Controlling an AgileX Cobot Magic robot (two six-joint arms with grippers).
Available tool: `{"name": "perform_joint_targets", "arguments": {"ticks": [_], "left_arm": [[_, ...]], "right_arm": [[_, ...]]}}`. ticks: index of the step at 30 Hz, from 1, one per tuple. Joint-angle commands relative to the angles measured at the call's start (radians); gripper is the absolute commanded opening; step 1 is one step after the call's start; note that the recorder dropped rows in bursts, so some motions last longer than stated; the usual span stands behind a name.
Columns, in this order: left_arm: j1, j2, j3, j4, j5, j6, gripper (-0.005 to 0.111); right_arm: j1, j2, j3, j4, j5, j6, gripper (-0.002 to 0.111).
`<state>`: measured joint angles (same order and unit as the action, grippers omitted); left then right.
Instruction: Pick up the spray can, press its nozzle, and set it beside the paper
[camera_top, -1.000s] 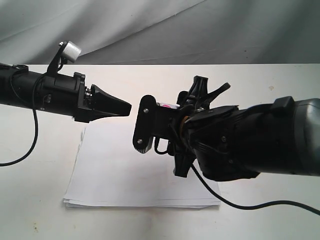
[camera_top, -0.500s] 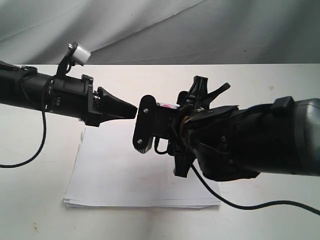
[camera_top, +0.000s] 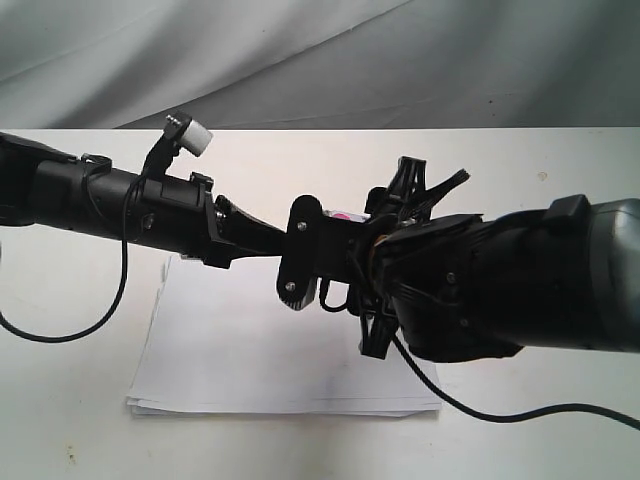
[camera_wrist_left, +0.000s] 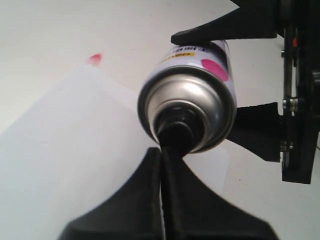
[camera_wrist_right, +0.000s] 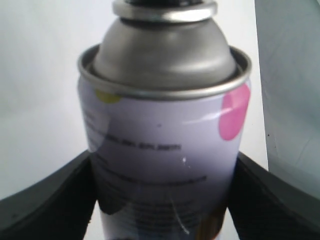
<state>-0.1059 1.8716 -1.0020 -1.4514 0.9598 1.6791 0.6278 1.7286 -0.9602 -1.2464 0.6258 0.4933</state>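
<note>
Can clamped in the air, nozzle touched

The smooth silver spray can (camera_wrist_right: 165, 150), domed at the shoulder, is clamped between the right claw's (camera_wrist_right: 162, 195) black fingers above the flat white paper (camera_top: 250, 350). Its label shows pink and yellow dots; the small print is too blurred to read. The left claw (camera_wrist_left: 162, 155), its fingers together, touches the black nozzle (camera_wrist_left: 181, 131). In the exterior view the arms hide most of the can.
</note>
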Motion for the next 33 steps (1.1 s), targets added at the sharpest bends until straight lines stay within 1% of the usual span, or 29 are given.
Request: {"name": "perform_joint_targets", "arguments": {"ticks": [1, 10, 33], "left_arm": [[-0.015, 0.007, -0.004, -0.015, 0.019, 0.003, 0.000], [-0.015, 0.007, -0.004, -0.056, 0.038, 0.025, 0.000], [-0.015, 0.007, -0.004, -0.056, 0.030, 0.048, 0.000]], "right_arm": [[0.002, -0.013, -0.013, -0.049, -0.094, 0.001, 0.000], [0.002, -0.013, -0.013, -0.049, -0.107, 0.001, 0.000], [0.002, -0.013, -0.013, -0.044, -0.110, -0.022, 0.000]]}}
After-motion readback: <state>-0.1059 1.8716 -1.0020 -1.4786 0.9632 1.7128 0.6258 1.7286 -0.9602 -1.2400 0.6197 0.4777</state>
